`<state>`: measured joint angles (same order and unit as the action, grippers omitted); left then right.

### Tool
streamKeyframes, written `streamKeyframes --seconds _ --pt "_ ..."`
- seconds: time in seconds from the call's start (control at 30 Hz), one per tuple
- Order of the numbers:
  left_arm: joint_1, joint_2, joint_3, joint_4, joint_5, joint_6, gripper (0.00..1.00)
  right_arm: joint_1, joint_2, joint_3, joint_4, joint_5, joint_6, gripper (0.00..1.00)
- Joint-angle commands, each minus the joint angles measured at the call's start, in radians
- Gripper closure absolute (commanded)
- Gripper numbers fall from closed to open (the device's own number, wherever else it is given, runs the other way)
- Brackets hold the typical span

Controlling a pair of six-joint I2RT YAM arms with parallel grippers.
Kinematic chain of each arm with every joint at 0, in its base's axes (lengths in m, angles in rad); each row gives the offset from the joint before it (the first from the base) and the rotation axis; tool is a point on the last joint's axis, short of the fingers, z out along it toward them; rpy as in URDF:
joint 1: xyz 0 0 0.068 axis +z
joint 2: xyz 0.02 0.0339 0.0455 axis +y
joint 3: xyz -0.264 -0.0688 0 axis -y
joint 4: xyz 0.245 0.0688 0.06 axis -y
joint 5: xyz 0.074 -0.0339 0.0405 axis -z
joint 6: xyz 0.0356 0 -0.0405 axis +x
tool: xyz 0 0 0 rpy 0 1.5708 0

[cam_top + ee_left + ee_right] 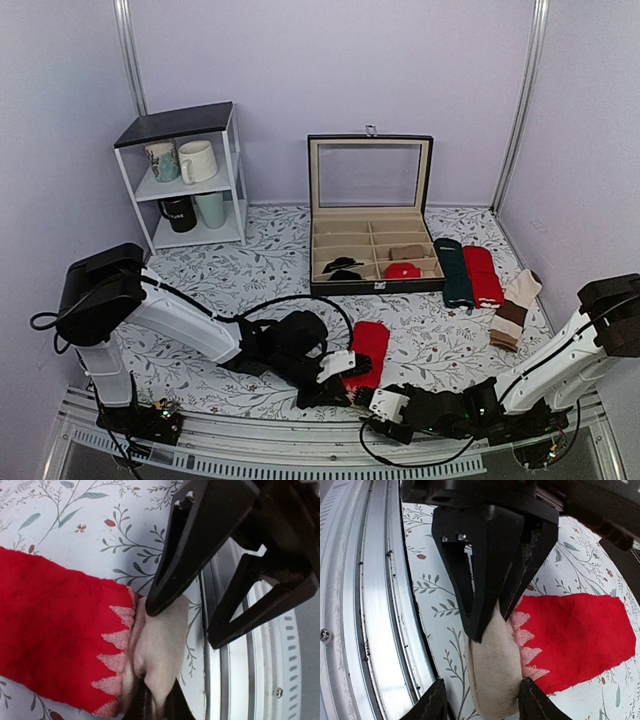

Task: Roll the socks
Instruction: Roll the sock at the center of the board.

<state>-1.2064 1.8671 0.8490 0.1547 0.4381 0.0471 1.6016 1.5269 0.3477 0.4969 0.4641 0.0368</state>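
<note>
The red socks (370,340) lie flat on the patterned cloth, with their beige end (492,675) toward the near table edge. My left gripper (152,700) is shut on that beige end (160,640), pinching it just beyond a pink zigzag border. From the top view, the left gripper (340,372) reaches in from the left. My right gripper (482,702) is open and straddles the same beige end from the right side. Its right finger is against the fabric and its left finger stands apart. In the top view the right gripper (388,405) sits just right of the left one.
A metal rail (365,630) runs along the near table edge, close beside both grippers. An open compartment box (370,215) stands behind. A dark green sock (456,272), a plain red sock (483,275) and beige-brown socks (513,310) lie at the right. A shelf with mugs (185,175) stands at the back left.
</note>
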Motion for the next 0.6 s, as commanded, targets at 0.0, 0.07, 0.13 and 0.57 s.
streamKeyframes --seconds 0.0,0.07,0.13,0.57 --pt "0.006 0.06 -0.033 -0.155 0.007 -0.01 1.0 0.004 0.05 0.015 0.014 -0.002 0.016 0.52" --pt "0.008 0.066 -0.03 -0.156 0.012 -0.008 1.0 0.004 0.068 0.02 0.014 -0.004 0.028 0.54" --pt "0.007 0.068 -0.031 -0.156 0.018 -0.005 1.0 0.002 0.086 0.024 0.014 -0.005 0.036 0.56" --pt "0.003 -0.114 -0.163 0.089 -0.003 0.051 0.31 -0.064 0.125 -0.018 0.005 -0.182 0.254 0.9"
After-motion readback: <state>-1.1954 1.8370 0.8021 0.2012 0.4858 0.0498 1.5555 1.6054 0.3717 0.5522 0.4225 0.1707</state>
